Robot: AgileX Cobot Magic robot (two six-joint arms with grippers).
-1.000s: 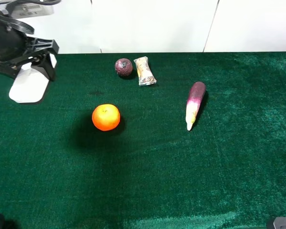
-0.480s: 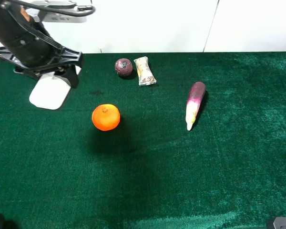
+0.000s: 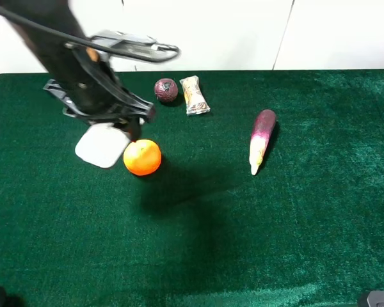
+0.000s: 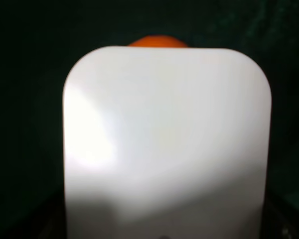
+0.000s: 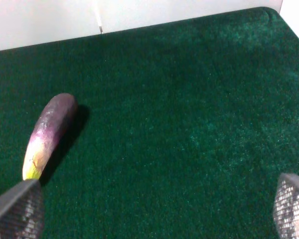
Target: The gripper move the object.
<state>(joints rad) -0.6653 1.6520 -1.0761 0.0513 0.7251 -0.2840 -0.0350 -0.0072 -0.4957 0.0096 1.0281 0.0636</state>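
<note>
My left gripper (image 3: 107, 128), black and bulky, is shut on the flat white block (image 3: 101, 146) and holds it above the green table, just left of the orange (image 3: 142, 157). In the left wrist view the white block (image 4: 167, 144) fills most of the frame, with the top of the orange (image 4: 157, 41) showing beyond its far edge; the fingers are hidden there. My right gripper (image 5: 154, 209) is open and empty, with one fingertip (image 5: 17, 209) at each lower corner of the right wrist view, high over the cloth, with the eggplant (image 5: 50, 132) in view to the left.
A purple-white eggplant (image 3: 261, 139) lies right of centre. A dark red round fruit (image 3: 166, 90) and a wrapped snack (image 3: 194, 94) lie near the table's back edge (image 3: 243, 70). White wall behind. The arm's shadow (image 3: 179, 185) falls on the cloth.
My left gripper has carried the white block from the far left back corner rightward and forward, until it is beside the orange. Nothing else has moved.
</note>
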